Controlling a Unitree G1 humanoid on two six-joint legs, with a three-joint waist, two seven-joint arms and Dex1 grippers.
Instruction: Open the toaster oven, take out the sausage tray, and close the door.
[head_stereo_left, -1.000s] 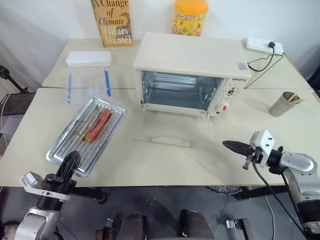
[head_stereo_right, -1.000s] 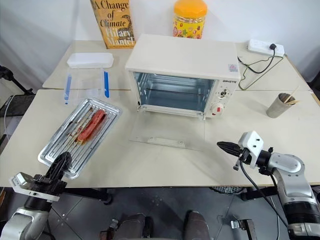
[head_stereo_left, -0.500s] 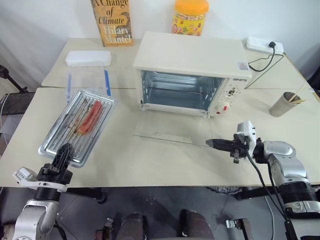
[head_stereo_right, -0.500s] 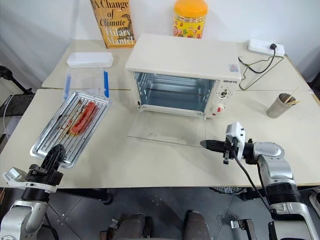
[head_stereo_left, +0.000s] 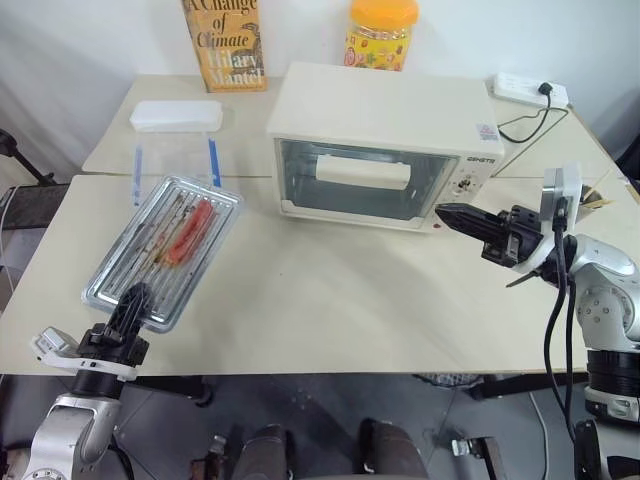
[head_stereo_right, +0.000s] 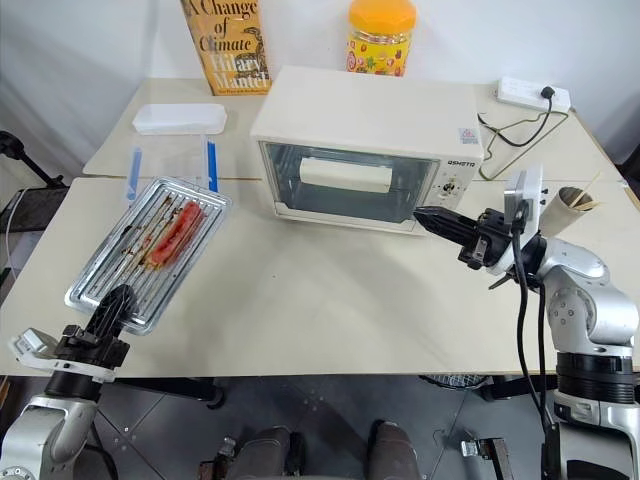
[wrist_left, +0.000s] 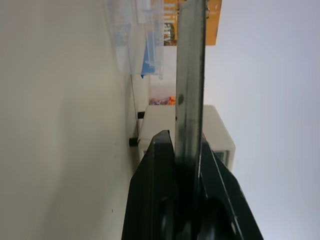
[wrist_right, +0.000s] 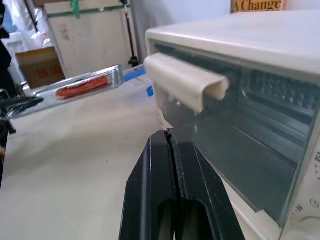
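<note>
Sausage tray (head_stereo_left: 158, 250) with one sausage (head_stereo_left: 190, 231), near end at table's (head_stereo_left: 330, 310) front edge, pinched by left gripper (head_stereo_left: 131, 303). Toaster oven (head_stereo_left: 385, 140) door (head_stereo_left: 352, 180) up, shut. Right gripper (head_stereo_left: 447, 215) clenched, empty, beside control panel. Bare tabletop between.

Toaster oven (head_stereo_left: 385, 110): cream-white casing, smooth, satin sheen. Door (head_stereo_left: 360, 180): clear glossy glass, cream plastic-looking bar handle (wrist_right: 186, 82), smooth. Sausage tray (head_stereo_left: 130, 270): silvery metal, shiny, ridged rim, dark greasy marks; sausage (head_stereo_left: 190, 230) red-orange, slightly glossy. Tabletop (head_stereo_left: 330, 300): pale beige, matt, smooth. Clear plastic box (head_stereo_left: 176, 135): transparent walls, white lid, blue clips. Jar (head_stereo_left: 380, 35): yellow translucent plastic, orange lid. Book (head_stereo_left: 222, 42): printed paper cover. Cup (head_stereo_right: 560, 210): dull grey metal look. Gripper fingers (wrist_right: 172, 200): black, semi-gloss plastic.
</note>
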